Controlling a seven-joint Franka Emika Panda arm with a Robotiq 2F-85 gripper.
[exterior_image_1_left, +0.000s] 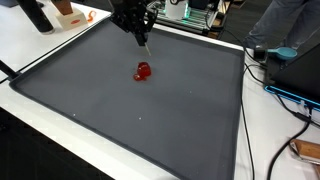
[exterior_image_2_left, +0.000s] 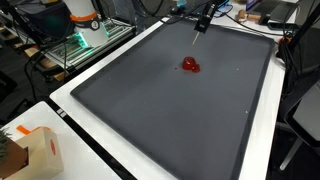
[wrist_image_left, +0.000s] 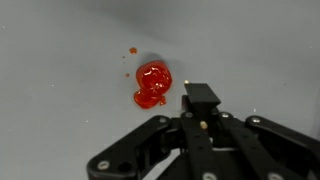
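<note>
Exterior views, both: wide grey mat covering a white table. Above the mat's far half, gripper, pinched tight on a thin pale stick, tip pointing down. On the mat, red glossy blob, near that tip yet apart from it. From the wrist, lies up and left of the gripper, tiny red speck just beside.

Blob: glossy red with pale highlights, no pattern, and a small orange speck beside it. Mat: plain dark grey, a few pale flecks scattered over it, black along the edge; table under it white. Gripper: black all over; box pale tan; cable black.
</note>
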